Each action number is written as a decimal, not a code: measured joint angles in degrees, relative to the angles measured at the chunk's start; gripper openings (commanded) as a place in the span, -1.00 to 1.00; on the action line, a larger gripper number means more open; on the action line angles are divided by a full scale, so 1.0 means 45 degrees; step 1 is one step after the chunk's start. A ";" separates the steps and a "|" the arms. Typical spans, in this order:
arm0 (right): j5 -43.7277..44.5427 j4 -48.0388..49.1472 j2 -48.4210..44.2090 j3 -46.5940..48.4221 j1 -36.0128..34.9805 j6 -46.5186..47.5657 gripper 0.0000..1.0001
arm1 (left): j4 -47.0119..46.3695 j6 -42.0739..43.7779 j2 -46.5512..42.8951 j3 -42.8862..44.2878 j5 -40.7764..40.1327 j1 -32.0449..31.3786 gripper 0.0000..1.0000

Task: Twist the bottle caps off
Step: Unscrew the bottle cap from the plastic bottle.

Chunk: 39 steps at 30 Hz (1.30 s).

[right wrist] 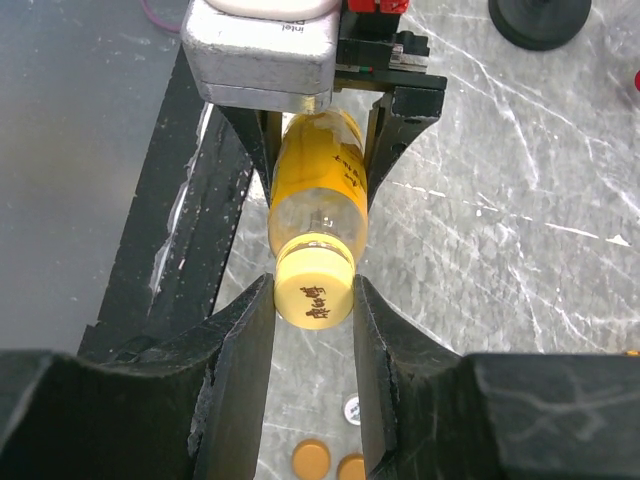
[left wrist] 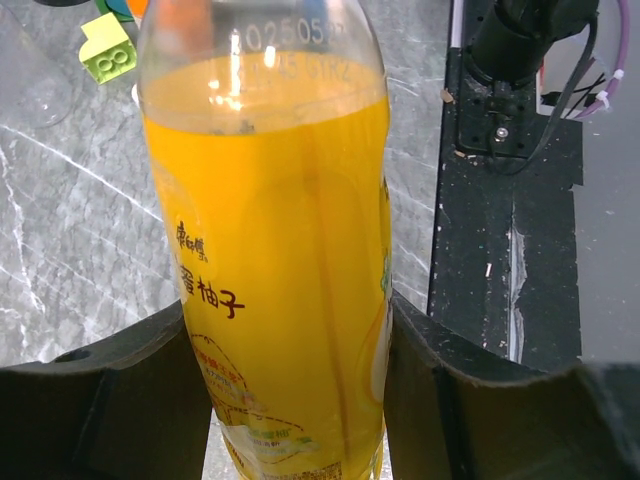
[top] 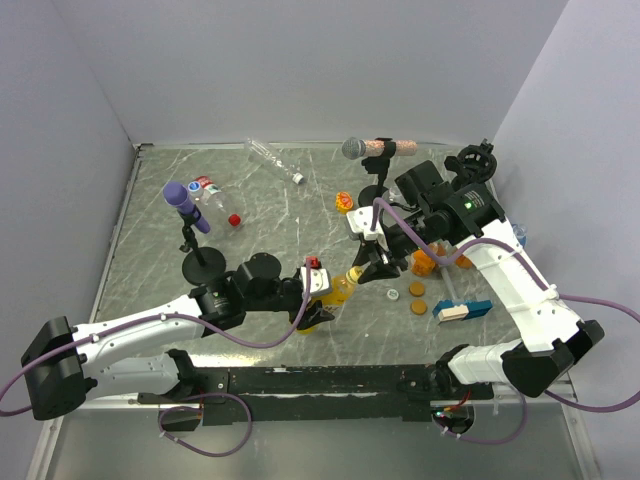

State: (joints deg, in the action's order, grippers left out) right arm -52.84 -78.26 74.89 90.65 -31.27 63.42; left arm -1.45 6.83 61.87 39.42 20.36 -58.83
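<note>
Overhead view: grey marbled table (top: 260, 235) w/ two robot arms meeting above it. The left gripper (top: 320, 297) (left wrist: 290, 380) is clenched on the lower body of an orange juice bottle (top: 345, 287) (left wrist: 270, 250), one finger each side. The bottle runs lengthwise btwn the two grippers. The right gripper (top: 372, 263) (right wrist: 312, 335) is clamped on the bottle's pale yellow cap (right wrist: 314, 285), both pads touching it. Elsewhere, a clear bottle (top: 272, 155) lies along the far edge. A labelled bottle (top: 210, 195) lies toward the far-left corner w/ a red cap (top: 234, 220) at its near end; can't tell if screwed on. Two brown discs (top: 417, 298) sit toward the right edge.
</note>
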 measured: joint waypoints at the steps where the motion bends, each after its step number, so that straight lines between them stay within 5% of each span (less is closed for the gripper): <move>1: -0.0029 -0.0005 0.0000 0.0000 0.0000 0.0044 -0.59 | 0.0000 -0.0005 0.0000 0.0000 0.0092 0.0015 -0.90; 6: -0.0097 0.0015 0.0000 -0.0019 0.0000 0.0044 -0.43 | -0.0068 -0.0049 0.0000 -0.0029 0.0219 0.0058 -0.90; 20: 0.0821 0.0573 0.1122 0.0607 0.0141 -0.4226 0.74 | -0.0185 -0.0665 0.1209 -0.0073 -0.0495 0.0053 -0.91; 29: -0.0097 0.1156 -0.0287 -0.0316 0.3055 -0.8427 0.75 | -0.0418 -0.0913 0.1370 -0.0063 -0.2161 -0.0379 -0.91; 39: 0.1195 0.1059 0.0301 -0.1656 0.3230 -1.1487 0.60 | -0.0719 -0.1141 0.2749 0.0738 -0.5348 -0.1758 -0.91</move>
State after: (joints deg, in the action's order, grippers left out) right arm -47.46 -73.49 76.25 83.20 -16.73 11.73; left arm -4.69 1.69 74.24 42.74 -3.70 -66.74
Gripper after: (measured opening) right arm 0.837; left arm 0.595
